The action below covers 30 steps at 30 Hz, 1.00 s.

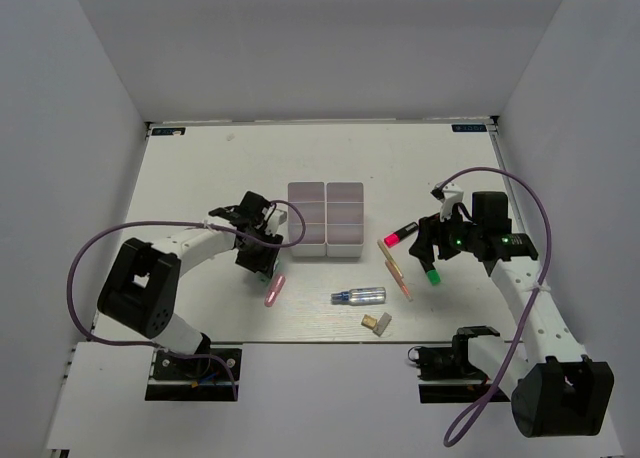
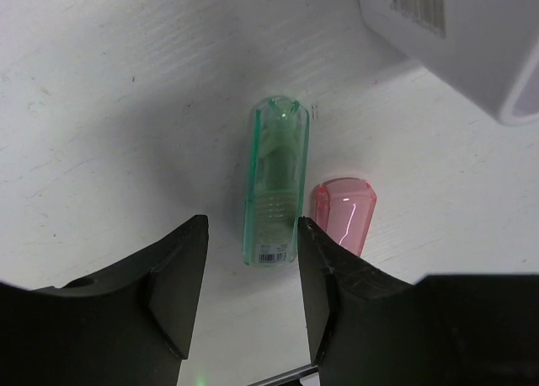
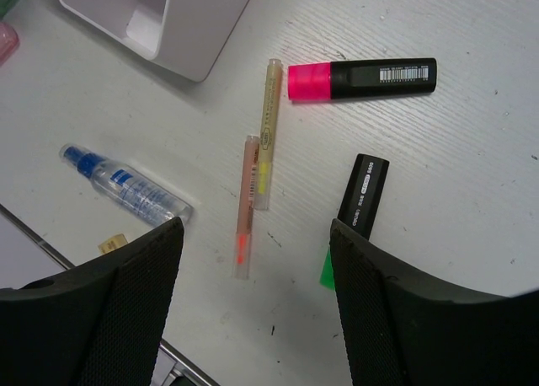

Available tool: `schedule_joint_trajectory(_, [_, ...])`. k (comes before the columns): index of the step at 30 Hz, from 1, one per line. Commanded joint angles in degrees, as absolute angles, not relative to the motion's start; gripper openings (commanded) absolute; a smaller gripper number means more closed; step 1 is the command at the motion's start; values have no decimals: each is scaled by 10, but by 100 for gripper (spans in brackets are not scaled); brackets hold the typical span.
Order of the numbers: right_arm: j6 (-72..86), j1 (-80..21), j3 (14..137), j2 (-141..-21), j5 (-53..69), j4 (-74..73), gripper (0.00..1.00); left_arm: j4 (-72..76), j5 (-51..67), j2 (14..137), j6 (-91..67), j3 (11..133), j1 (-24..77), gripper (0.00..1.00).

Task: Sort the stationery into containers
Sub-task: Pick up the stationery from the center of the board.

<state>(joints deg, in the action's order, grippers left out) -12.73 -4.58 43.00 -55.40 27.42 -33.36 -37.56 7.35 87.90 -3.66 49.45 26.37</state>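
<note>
In the left wrist view, a green capsule [image 2: 276,184] lies on the table with a pink capsule [image 2: 344,213] to its right. My left gripper [image 2: 252,234] is open, its fingertips either side of the green capsule's near end. From above, the left gripper [image 1: 256,259] hovers just beyond the pink capsule [image 1: 275,291]. My right gripper [image 3: 253,234] is open and empty above an orange pen [image 3: 245,205], a yellowish pen [image 3: 266,133], a red-capped marker [image 3: 362,77] and a green-capped marker [image 3: 358,205]. Two white trays [image 1: 307,186] [image 1: 344,185] stand side by side mid-table.
A clear bluish tube [image 1: 360,296] and a tan block [image 1: 377,323] lie near the front edge, between the arms. A tray corner shows in the left wrist view [image 2: 472,32] and in the right wrist view [image 3: 168,15]. White walls enclose the table.
</note>
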Motion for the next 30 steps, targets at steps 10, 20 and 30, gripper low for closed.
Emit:
schedule_joint_trajectory(10, [-142, -44, 457, -536, 293, -342, 74, -366, 56, 908, -45, 483, 272, 56])
schedule_joint_trajectory(20, [-144, -42, 457, -533, 292, -343, 74, -385, 13, 931, -46, 490, 280, 31])
schedule_joint_trajectory(30, [-146, -44, 457, -532, 294, -344, 76, -417, -12, 903, -55, 499, 270, 0])
